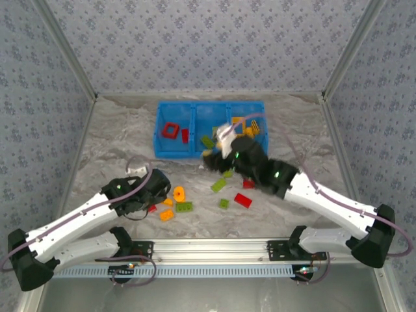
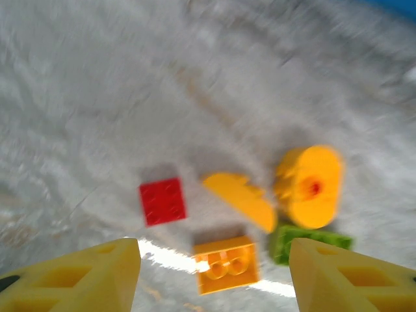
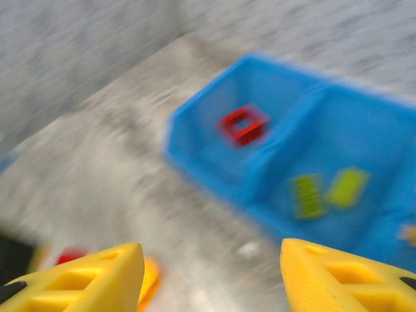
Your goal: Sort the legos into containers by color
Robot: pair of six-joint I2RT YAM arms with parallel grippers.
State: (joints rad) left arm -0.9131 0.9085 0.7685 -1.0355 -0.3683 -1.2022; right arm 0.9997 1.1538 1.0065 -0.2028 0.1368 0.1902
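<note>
1. Because the left gripper (image 2: 214,246) hangs with jaws apart over a tight cluster of red plate (image 2: 162,201), orange brick (image 2: 226,263), ring (image 2: 309,186) and green brick (image 2: 311,242), closing could catch two colours at once.
2. Right gripper (image 3: 211,250), jaws apart and empty, sits by the bin (image 3: 195,149); its blurred view hints at speed, so it may knock the wall.
3. The top view adds loose legos (image 1: 243,199) on the table (image 1: 117,149) by the right arm. The right wrist view shows the red frame (image 3: 244,125) already in an end compartment.

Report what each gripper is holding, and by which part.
Nothing is held. The left gripper and the right gripper both have open jaws with nothing between them.
</note>
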